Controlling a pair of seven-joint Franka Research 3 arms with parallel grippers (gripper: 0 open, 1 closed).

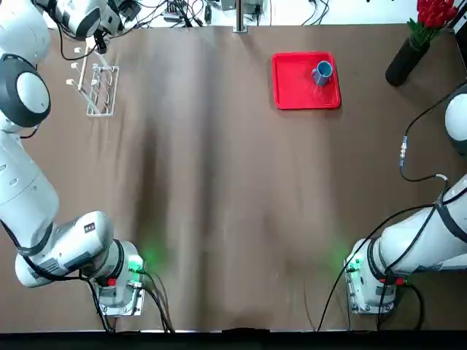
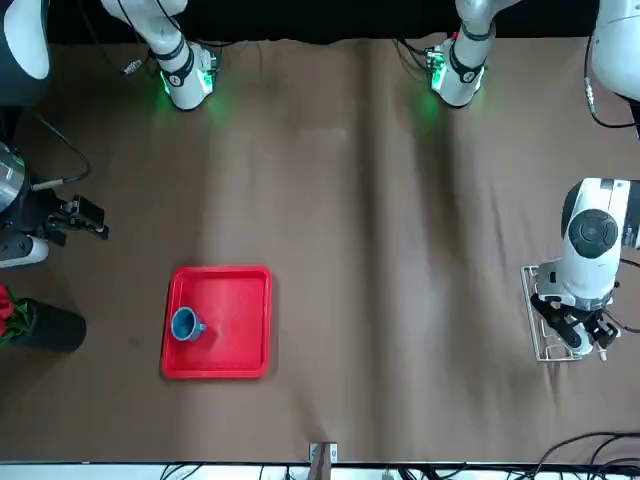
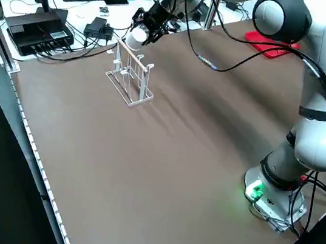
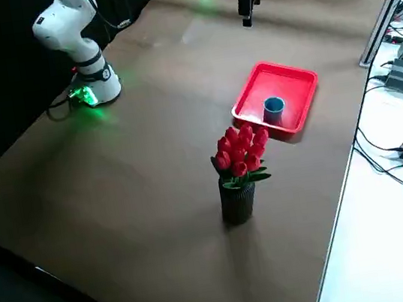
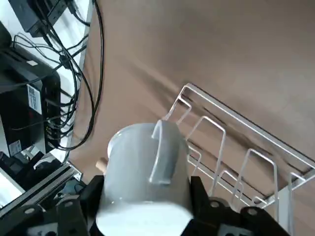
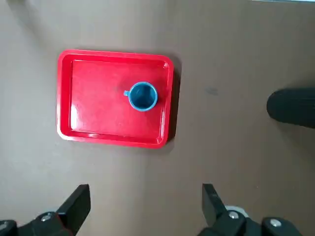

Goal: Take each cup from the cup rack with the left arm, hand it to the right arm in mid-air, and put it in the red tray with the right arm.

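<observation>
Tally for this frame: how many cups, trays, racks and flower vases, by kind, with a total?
Cups: 2, a blue cup in the tray and a white cup held by the left gripper
Trays: 1, red tray
Racks: 1, wire rack
Vases: 1, vase of red flowers
Total: 5

White cup (image 5: 145,177) between left gripper's (image 5: 142,206) fingers: smooth, glossy glaze. Cup rack (image 5: 231,147) just beyond it: thin shiny metal wire. Table (image 1: 219,204) covering: matt brown cloth, lightly creased. Red tray (image 6: 115,98): glossy plastic.
</observation>
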